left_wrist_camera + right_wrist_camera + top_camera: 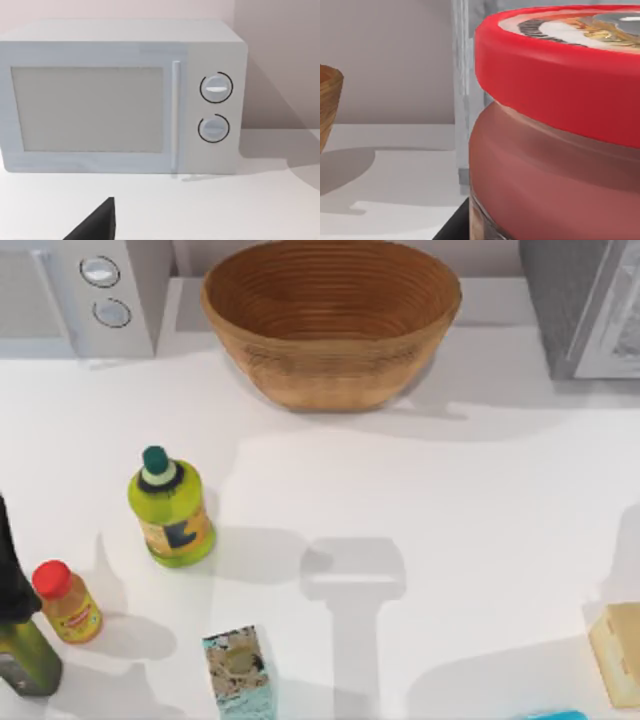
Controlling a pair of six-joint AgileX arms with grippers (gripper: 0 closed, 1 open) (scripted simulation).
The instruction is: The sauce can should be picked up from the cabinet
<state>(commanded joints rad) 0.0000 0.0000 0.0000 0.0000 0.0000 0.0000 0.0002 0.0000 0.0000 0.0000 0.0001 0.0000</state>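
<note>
Can: the right wrist view sits close against the sauce can (555,150), with its red rim, its pale pictured top tilted in that picture, and its duller red wall below.
Cabinet: in the top view the cabinet (580,305) stands at the far right corner, dark grey with a paler front panel; in the right wrist view a grey upright edge (462,100) of it rises just behind the can.
Right gripper: a dark part (452,225) shows at the foot of the can; whether the fingers are wide, narrow or holding cannot be told.
Left gripper: one dark tip (97,222) shows in the left wrist view over the table, facing the microwave (120,97); its spread cannot be told.
Microwave: white, with a pale door, an upright handle and two round knobs; in the top view it is at the far left corner.
Basket: a brown woven bowl (330,320) at the far middle; its edge also shows in the right wrist view.
Left side: a green bottle (172,510) with a dark cap, an orange bottle (67,602) with a red cap, and a dark bottle (25,655) at the edge.
Labels: none can be read.
Near edge: a teal speckled box (240,672); a tan block (620,652) at the right.
Surface: a white table (450,520) crossed by soft grey shadows.
Room: a plain pale wall behind.
</note>
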